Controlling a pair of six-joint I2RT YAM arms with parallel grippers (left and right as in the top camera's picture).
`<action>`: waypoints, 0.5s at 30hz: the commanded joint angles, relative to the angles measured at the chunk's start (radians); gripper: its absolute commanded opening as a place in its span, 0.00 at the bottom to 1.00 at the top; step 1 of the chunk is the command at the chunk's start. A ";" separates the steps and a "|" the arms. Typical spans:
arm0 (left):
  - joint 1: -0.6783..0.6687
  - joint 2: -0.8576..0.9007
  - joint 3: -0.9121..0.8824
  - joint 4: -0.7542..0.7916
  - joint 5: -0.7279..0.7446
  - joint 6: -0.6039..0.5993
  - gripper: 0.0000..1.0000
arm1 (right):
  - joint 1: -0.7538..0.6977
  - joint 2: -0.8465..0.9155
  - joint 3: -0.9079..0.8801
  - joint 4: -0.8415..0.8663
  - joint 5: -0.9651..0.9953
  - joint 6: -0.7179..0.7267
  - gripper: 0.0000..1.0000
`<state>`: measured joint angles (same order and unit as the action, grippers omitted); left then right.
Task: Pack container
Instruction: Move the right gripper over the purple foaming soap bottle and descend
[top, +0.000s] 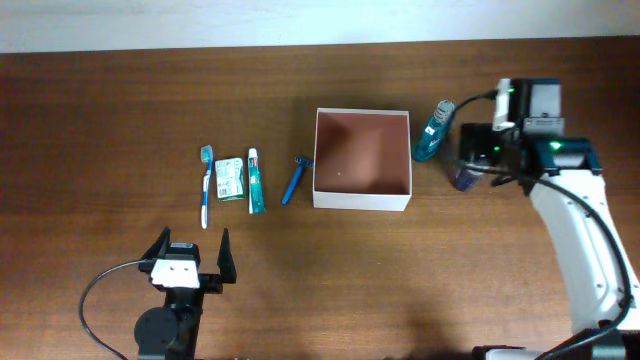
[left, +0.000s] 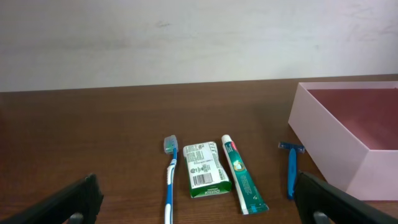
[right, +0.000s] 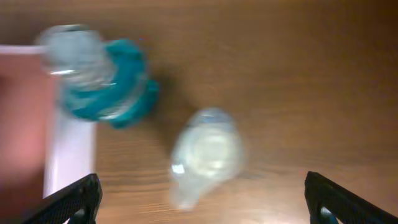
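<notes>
The container (top: 362, 199) is a square white box with a reddish-brown inside, standing empty at mid-table; it also shows in the left wrist view (left: 329, 140). A teal bottle (top: 432, 132) stands against its right wall. My right gripper (top: 470, 158) is open above a white-capped bottle (top: 463, 178). In the blurred right wrist view the white cap (right: 208, 152) lies between my open fingers (right: 202, 205), with the teal bottle (right: 102, 78) to its left. My left gripper (top: 188, 255) is open and empty near the front edge.
A blue toothbrush (top: 207, 185), a green-and-white packet (top: 231, 179), a toothpaste tube (top: 255, 180) and a blue razor (top: 294, 180) lie in a row left of the box. They also show ahead of the left gripper (left: 199, 208).
</notes>
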<state>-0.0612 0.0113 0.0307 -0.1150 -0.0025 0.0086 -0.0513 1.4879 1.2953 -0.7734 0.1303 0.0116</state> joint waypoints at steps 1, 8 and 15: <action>0.001 -0.005 -0.006 0.002 0.014 0.019 0.99 | -0.080 -0.001 0.022 -0.021 0.043 0.103 0.99; 0.001 -0.005 -0.006 0.002 0.014 0.019 0.99 | -0.096 0.050 0.021 -0.024 -0.116 0.037 0.98; 0.001 -0.005 -0.006 0.002 0.014 0.019 0.99 | -0.091 0.148 0.021 0.021 -0.121 0.000 0.91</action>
<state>-0.0612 0.0109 0.0307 -0.1150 -0.0025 0.0086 -0.1478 1.5921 1.2961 -0.7765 0.0277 0.0277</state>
